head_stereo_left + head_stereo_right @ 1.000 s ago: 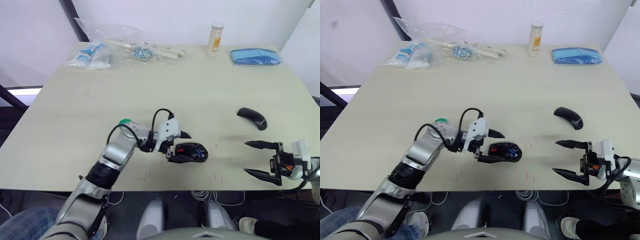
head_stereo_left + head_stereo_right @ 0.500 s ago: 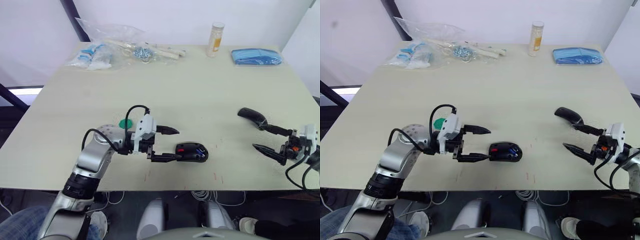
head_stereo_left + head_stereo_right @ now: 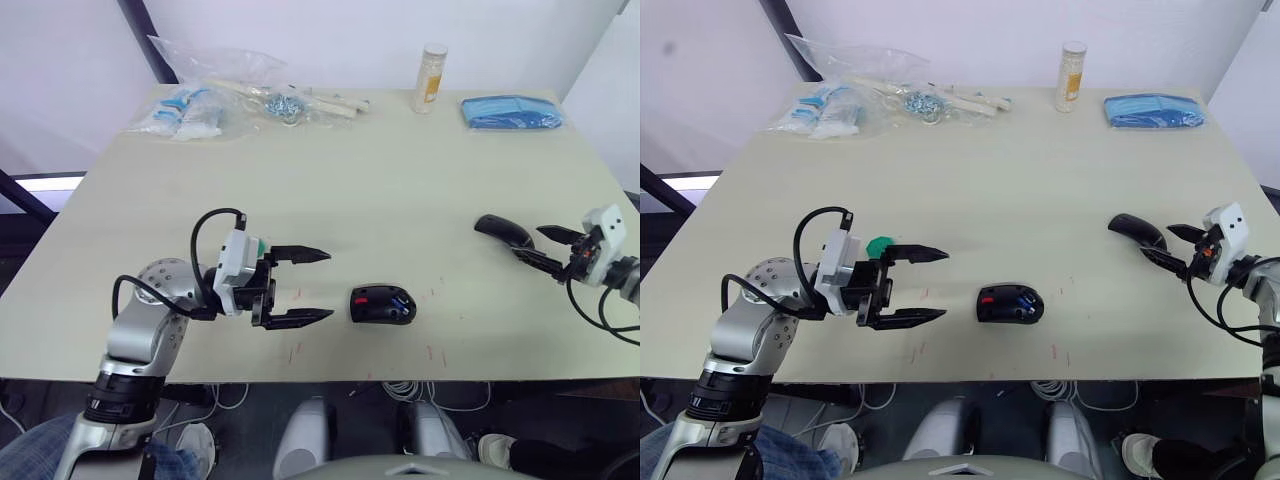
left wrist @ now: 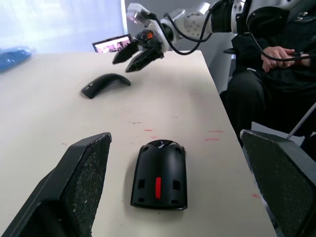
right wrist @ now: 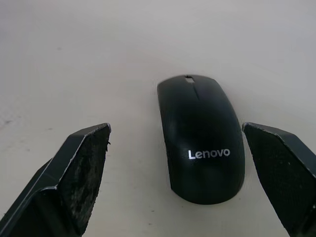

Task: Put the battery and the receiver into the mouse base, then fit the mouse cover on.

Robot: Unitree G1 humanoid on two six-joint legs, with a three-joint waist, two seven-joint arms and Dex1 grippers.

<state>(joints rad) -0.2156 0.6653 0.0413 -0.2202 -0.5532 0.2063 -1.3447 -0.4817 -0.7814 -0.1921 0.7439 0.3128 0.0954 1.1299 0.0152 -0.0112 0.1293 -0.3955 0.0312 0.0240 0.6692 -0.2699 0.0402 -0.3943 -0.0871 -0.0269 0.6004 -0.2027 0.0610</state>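
The mouse base (image 3: 383, 305) lies on the table near the front, black with a red patch. A blue battery (image 3: 401, 303) sits inside it. The receiver is hidden. My left gripper (image 3: 328, 285) is open, a short way to the left of the base and pointing at it, with nothing between its fingers (image 4: 84, 182). At the right lies the mouse cover (image 3: 503, 232), a smooth black shell marked Lenovo (image 5: 202, 138). My right gripper (image 3: 528, 241) is open just beyond the cover's right end, its fingers (image 5: 74, 173) reaching toward it without touching.
A green disc (image 3: 878, 245) lies behind the left gripper. Along the table's back edge are clear plastic bags (image 3: 215, 95) of small parts, a bottle (image 3: 432, 78) and a blue cloth (image 3: 510, 112). A seated person (image 4: 276, 54) is off the table's front edge, toward the right.
My left gripper has drawn back to the left, away from the mouse base, and is open. My right gripper has moved from the table's front edge to the mouse cover.
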